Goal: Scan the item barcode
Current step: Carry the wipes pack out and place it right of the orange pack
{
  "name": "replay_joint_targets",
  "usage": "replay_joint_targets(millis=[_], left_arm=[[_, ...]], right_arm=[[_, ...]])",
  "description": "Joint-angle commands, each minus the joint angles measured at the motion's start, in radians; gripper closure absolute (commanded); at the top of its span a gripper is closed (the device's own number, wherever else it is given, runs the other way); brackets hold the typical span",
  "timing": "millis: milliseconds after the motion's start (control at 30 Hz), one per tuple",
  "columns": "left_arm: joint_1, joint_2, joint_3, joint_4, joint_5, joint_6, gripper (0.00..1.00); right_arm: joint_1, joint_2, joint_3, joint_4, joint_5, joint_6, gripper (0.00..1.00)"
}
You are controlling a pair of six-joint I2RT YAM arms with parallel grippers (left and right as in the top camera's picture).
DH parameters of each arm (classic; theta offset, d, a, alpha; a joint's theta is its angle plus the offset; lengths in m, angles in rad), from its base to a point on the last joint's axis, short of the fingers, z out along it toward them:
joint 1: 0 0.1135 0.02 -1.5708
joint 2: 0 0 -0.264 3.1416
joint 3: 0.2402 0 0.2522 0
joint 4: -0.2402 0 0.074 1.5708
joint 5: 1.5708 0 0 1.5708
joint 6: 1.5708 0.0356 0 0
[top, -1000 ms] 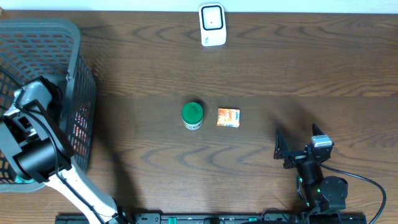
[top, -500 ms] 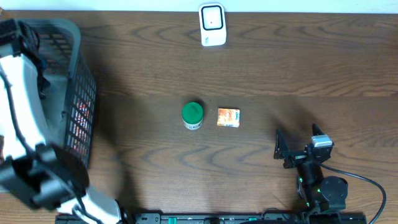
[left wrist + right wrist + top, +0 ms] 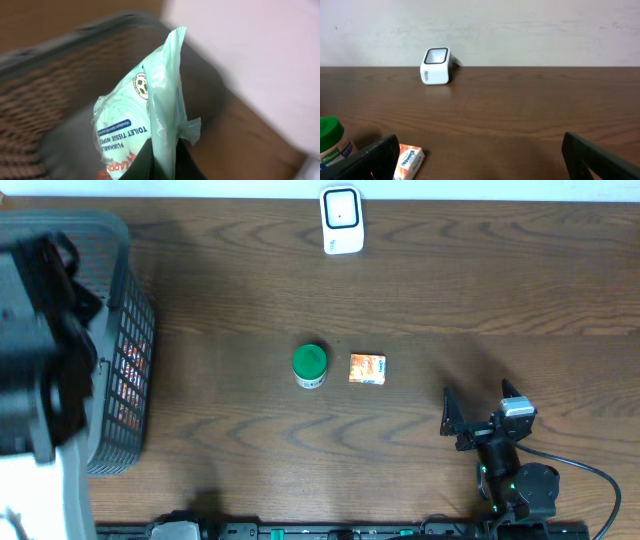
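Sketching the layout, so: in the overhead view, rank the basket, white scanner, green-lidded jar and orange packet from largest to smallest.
1. basket, by far, even partly hidden.
2. white scanner.
3. green-lidded jar and orange packet: too alike to rank.

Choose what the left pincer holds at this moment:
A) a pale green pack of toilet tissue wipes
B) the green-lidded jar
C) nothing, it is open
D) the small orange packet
A: in the left wrist view the left pincer is shut on the edge of the wipes pack, while the green-lidded jar and the orange packet are on the table, with no pincer touching them.
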Motion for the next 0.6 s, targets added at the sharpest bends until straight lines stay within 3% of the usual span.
replay_joint_targets(millis=[0, 267, 433, 533, 567], left_arm=[[-0.155, -0.027, 0.013, 0.045, 0.162, 0.006, 0.93], [-0.491, 0.098, -0.013, 0.073, 0.281, 0.026, 0.93], [-0.587, 0.235, -0.024, 0.082, 0.308, 0.031, 0.93], [-0.613, 0.313, -0.024, 0.124, 0.404, 0.095, 0.93], [-0.62, 0.352, -0.025, 0.154, 0.5, 0.143, 0.93]], right_arm=[[0.007, -0.004, -0.003, -0.002, 0.005, -0.01, 0.01], [0.007, -0.004, -0.003, -0.002, 0.005, -0.01, 0.01], [0.007, -0.004, -0.003, -0.001, 0.005, -0.01, 0.01], [0.007, -0.004, -0.003, -0.002, 0.005, -0.01, 0.01], [0.007, -0.004, -0.003, -0.002, 0.005, -0.01, 0.01]])
